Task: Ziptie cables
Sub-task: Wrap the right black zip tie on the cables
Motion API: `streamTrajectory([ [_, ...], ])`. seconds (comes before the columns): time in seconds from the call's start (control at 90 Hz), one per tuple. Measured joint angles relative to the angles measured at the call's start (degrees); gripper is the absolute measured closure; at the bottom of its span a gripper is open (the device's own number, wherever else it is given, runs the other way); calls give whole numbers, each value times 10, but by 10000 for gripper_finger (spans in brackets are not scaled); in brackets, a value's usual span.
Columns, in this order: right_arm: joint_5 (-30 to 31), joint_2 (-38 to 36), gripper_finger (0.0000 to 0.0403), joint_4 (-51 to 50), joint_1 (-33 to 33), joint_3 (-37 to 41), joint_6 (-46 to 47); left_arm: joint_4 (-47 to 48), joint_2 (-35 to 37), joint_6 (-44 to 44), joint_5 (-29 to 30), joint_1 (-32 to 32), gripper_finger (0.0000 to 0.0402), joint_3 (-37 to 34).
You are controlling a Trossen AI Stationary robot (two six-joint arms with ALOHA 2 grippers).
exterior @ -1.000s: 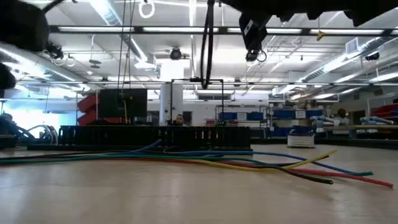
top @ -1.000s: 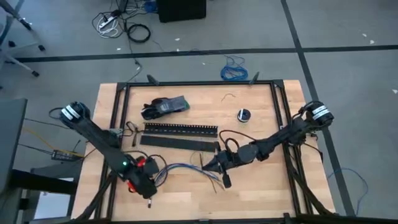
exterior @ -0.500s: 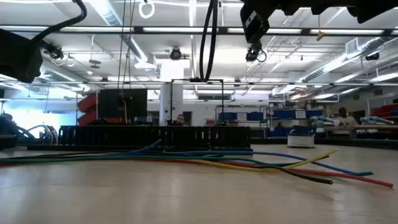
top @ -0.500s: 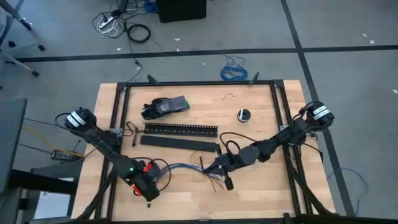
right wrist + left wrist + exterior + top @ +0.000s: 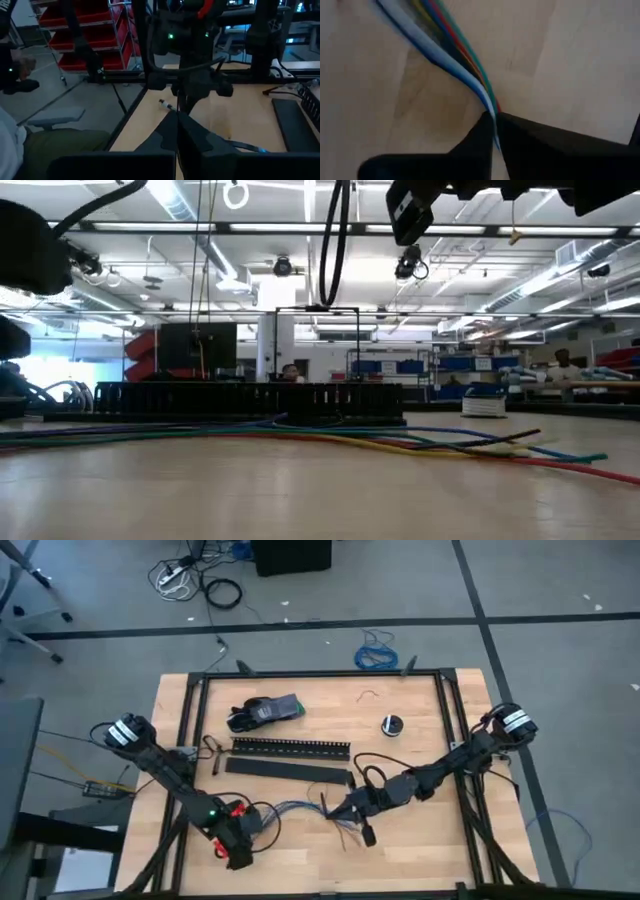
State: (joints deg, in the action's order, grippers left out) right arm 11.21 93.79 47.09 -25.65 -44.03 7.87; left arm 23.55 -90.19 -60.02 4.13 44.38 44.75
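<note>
The cables (image 5: 300,810), a bundle of thin blue, grey, red, yellow and green wires, lie along the near middle of the table. Their splayed ends (image 5: 347,835) point toward the right arm. In the low view the cables (image 5: 300,432) rest flat on the wood. My left gripper (image 5: 240,840) is shut on their left end. My right gripper (image 5: 338,812) hovers over their right part, shut, with a thin black ziptie (image 5: 325,802) at its tips. The right wrist view faces the left arm across the table. My left gripper pinches the cable bundle (image 5: 490,107) between its two fingertips, all strands together. The fingers slant down toward the table, along the bundle. The strands fan out beyond the fingers and run away over the wood. My right gripper pinches the ziptie (image 5: 177,106) at its fingertips. The strip sticks out past the tips. Which part of the strip it has, I cannot tell.
A long black slotted channel (image 5: 290,747) and its flat cover (image 5: 290,770) lie beyond the cables. A black and grey tool (image 5: 265,710), a small round spool (image 5: 391,725) and a curled wire scrap (image 5: 370,695) sit farther back. A person sits beyond the table's near edge.
My left gripper has moved a little toward the table's near edge and toward the right arm, still shut on the cables. The bundle bows more beside it, and the splayed ends have shifted and drawn closer together on the table.
</note>
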Motion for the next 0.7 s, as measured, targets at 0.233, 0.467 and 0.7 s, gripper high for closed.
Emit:
streamTrajectory([
  [0.233,-3,-51,403,-7,-10,0,-29,96,24,46,45,0,400,30],
  [0.467,-5,-69,403,-23,-33,0,-41,167,61,143,129,-31,401,74],
  [0.7,-5,-68,403,-24,-39,0,-39,113,71,311,145,-131,401,87],
])
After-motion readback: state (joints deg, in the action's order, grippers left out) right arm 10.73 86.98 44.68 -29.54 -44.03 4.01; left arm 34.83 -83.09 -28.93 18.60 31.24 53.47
